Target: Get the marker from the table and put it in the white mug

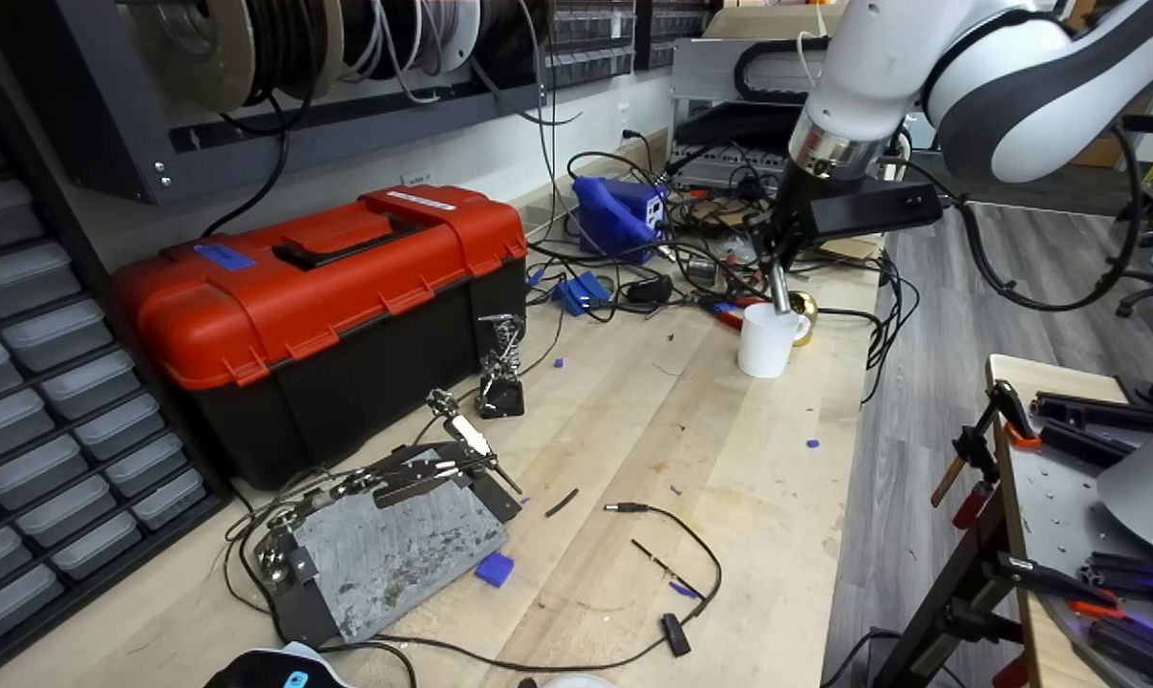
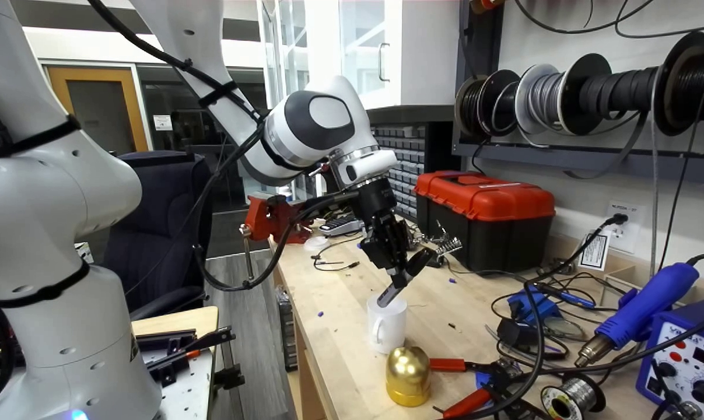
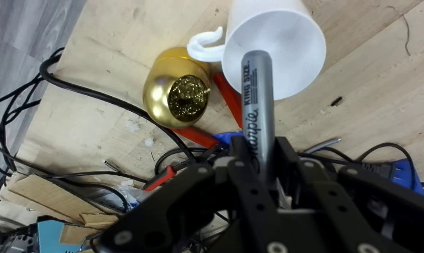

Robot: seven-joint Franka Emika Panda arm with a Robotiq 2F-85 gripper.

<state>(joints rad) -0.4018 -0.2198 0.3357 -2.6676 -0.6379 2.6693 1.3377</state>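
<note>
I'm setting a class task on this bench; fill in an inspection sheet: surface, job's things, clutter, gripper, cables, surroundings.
Surface: pale wooden table, blue scraps scattered.
Job's things: marker tilted, lower end at the mouth of the upright mug; depth unclear.
Clutter: gold pot beside the mug, red-handled tool, toolbox.
Gripper: shut on the marker.
Cables: many on the table, some past its edge.
Surroundings: spools above the table; grey floor.

Beyond the dark chair (image 2: 162,204) is probably a door (image 2: 98,108).
</note>
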